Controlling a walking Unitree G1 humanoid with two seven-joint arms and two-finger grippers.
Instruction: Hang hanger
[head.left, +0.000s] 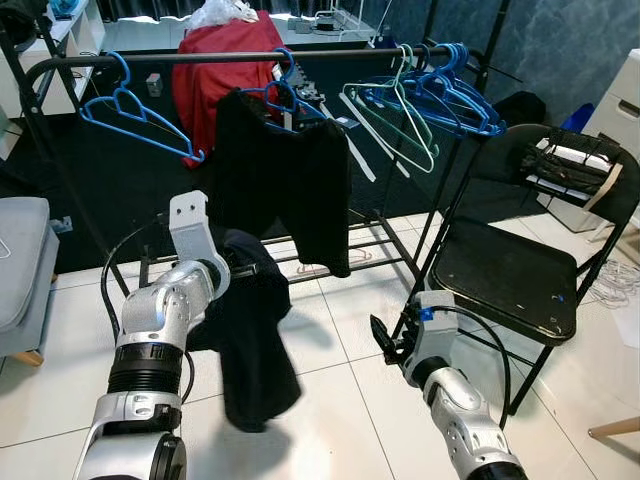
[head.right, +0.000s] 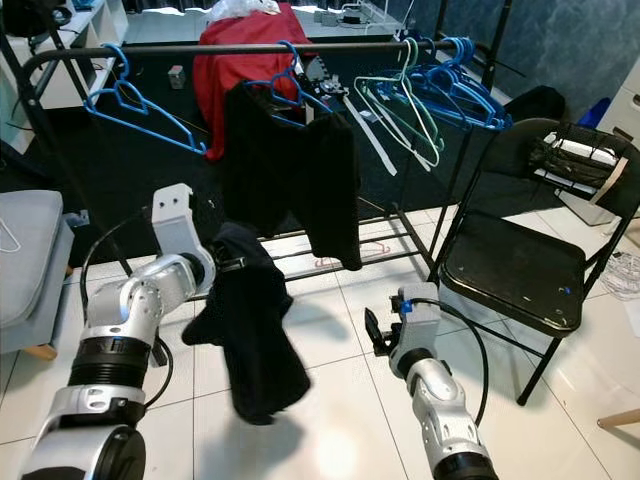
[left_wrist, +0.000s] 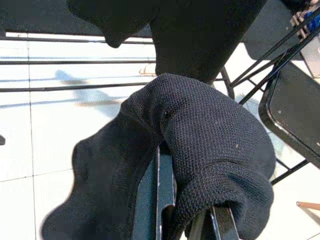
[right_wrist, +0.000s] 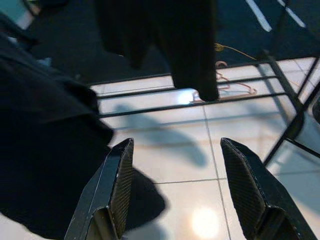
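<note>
White tile floor, clothes rack. Left gripper clenched on black knit garment below the rail; right gripper spread, empty. Two blue hangers left, one carrying black shorts.

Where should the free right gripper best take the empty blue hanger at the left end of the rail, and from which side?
Probably the slanted lower bar of the blue hanger, from the front below: it hangs bare. The right gripper is open.
</note>
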